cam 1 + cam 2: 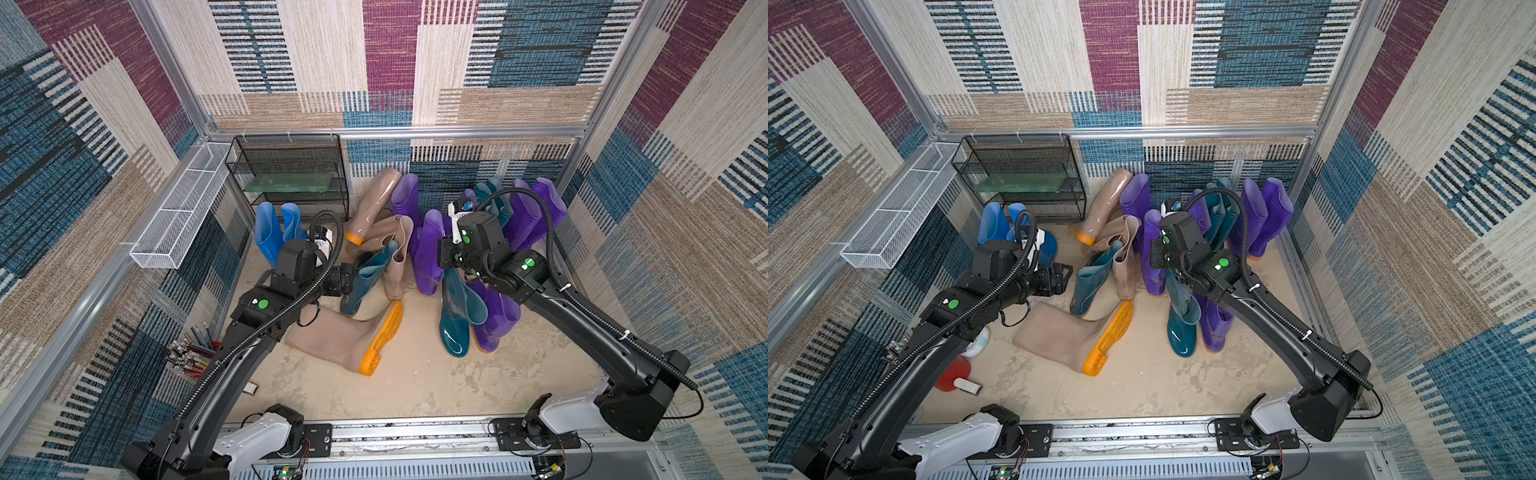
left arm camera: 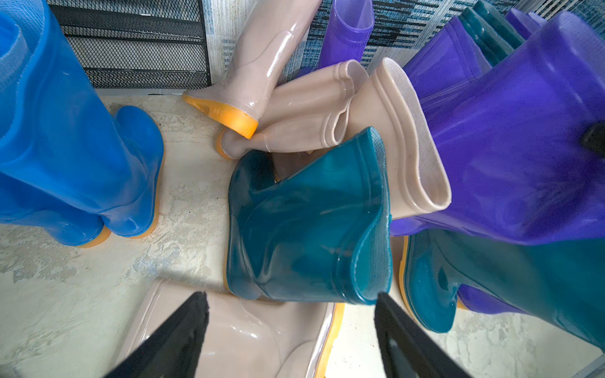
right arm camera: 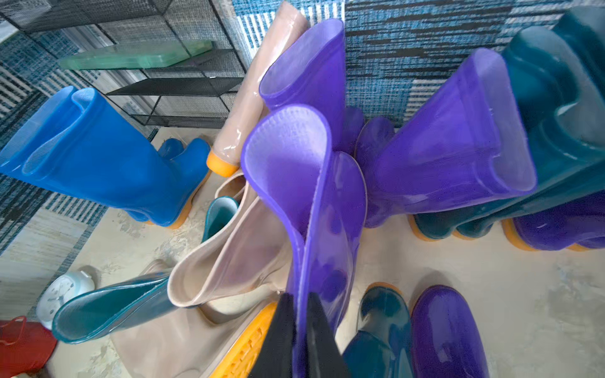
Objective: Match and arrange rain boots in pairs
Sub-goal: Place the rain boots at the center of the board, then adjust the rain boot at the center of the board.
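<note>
Rain boots (image 1: pixel 372 203) crowd the worktop's (image 1: pixel 415 374) far edge, blue pair (image 1: pixel 276 232) toward the far-left corner. Right claw (image 3: pixel 299 306) pinched on the rim of a purple boot (image 3: pixel 294 196). Left claw (image 2: pixel 291 296) spread wide beside a teal boot (image 2: pixel 311 222), over a lying beige boot (image 2: pixel 235 337).

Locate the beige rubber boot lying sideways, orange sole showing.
In both top views the beige boot lies left of centre on the floor, in front of the short teal rubber boot.

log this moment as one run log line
right gripper: shut on purple boot, at its cuff | left gripper: open, facing short teal boot | task: pairing unfinished
</note>
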Tool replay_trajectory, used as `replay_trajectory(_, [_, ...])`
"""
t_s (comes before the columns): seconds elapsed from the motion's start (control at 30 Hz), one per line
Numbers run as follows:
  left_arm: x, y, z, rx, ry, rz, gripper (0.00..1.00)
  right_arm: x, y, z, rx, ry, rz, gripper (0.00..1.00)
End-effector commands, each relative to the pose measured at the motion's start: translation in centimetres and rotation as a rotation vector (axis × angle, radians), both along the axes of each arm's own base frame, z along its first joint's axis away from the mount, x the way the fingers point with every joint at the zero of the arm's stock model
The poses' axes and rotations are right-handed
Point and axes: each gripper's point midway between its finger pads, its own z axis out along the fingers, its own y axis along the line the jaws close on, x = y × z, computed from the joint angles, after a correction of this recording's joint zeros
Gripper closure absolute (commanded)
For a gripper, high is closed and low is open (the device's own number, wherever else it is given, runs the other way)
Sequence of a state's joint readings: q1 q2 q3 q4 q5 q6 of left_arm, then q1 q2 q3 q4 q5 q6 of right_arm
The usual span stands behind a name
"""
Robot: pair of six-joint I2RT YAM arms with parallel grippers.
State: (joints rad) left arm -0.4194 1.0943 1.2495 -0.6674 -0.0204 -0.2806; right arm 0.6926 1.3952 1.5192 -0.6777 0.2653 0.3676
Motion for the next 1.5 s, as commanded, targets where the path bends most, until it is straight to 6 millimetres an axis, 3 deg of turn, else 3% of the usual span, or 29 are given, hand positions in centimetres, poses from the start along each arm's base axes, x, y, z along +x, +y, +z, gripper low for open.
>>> replay_trajectory(0.0, [0.5, -0.6, 0.5, -0.016, -0.023, -0.021, 0.18, 0.4, 0.5, 2.1, 0.107, -0.068, -0.018, 1.00])
replay_trajectory(0.33, [0.7, -1.1, -0.1, -0.017, 0.001, -0.037, 0.18, 3.1, -0.1, -6.6, 0.011, 0.156, -0.109, 0.97])
replay_trajectory(0.37, [0.7, -1.1, -0.3, -0.015, 0.006, -0.036, 0.18, 3.3, -0.2, -7.1, 0.000, 0.176, -0.118, 0.94])
replay_trajectory(0.4, [0.7, -1.1, -0.3, -0.017, 0.006, -0.038, 0.18, 3.4, -0.2, -7.4, -0.012, 0.183, -0.115, 0.82])
replay_trajectory(0.47, [0.8, -1.3, -0.3, -0.021, 0.011, -0.045, 0.18, 3.3, 0.0, -7.2, -0.017, 0.181, -0.105, 0.49])
replay_trajectory(0.53, [0.8, -1.3, -0.4, -0.018, 0.015, -0.047, 0.18, 3.0, 0.1, -6.2, -0.024, 0.154, -0.102, 0.33])
replay_trajectory(0.63, [1.0, 0.0, -0.6, -0.019, 0.021, 0.048, 0.19, 1.9, 0.1, -4.0, -0.029, 0.101, -0.090, 0.23])
replay_trajectory(0.73, [0.5, 2.5, -1.3, -0.081, 0.039, 0.238, 0.19, 0.3, 0.9, -1.4, -0.061, -0.005, -0.043, 0.19])
replay_trajectory(0.87, [-2.1, 5.5, -6.2, -0.254, 0.091, 0.481, 0.19, -1.8, 1.6, 1.6, -0.065, -0.110, -0.029, 0.14])
replay_trajectory(1.0, [-4.9, 8.7, -11.2, -0.314, 0.139, 0.680, 0.17, -3.4, 2.8, 2.9, -0.098, -0.153, 0.015, 0.13])
replay_trajectory(1.07, [-5.6, 9.4, -13.3, -0.328, 0.194, 0.725, 0.16, -4.3, 4.2, 3.3, -0.091, -0.173, 0.052, 0.11])
replay_trajectory(1.2, [-6.8, 10.8, -18.2, -0.407, 0.324, 0.849, 0.15, -6.1, 8.8, 2.8, -0.037, -0.185, 0.177, 0.07])
replay_trajectory(1.27, [-7.1, 10.9, -19.8, -0.463, 0.365, 0.862, 0.15, -6.1, 10.5, 2.3, -0.016, -0.179, 0.207, 0.06])
replay_trajectory(1.3, [-7.5, 11.1, -20.3, -0.470, 0.379, 0.880, 0.15, -7.1, 12.1, 1.9, -0.008, -0.172, 0.257, 0.06])
replay_trajectory(1.47, [-8.5, 11.4, -22.7, -0.539, 0.418, 0.912, 0.15, -7.4, 13.8, 0.1, 0.015, -0.107, 0.281, 0.05])
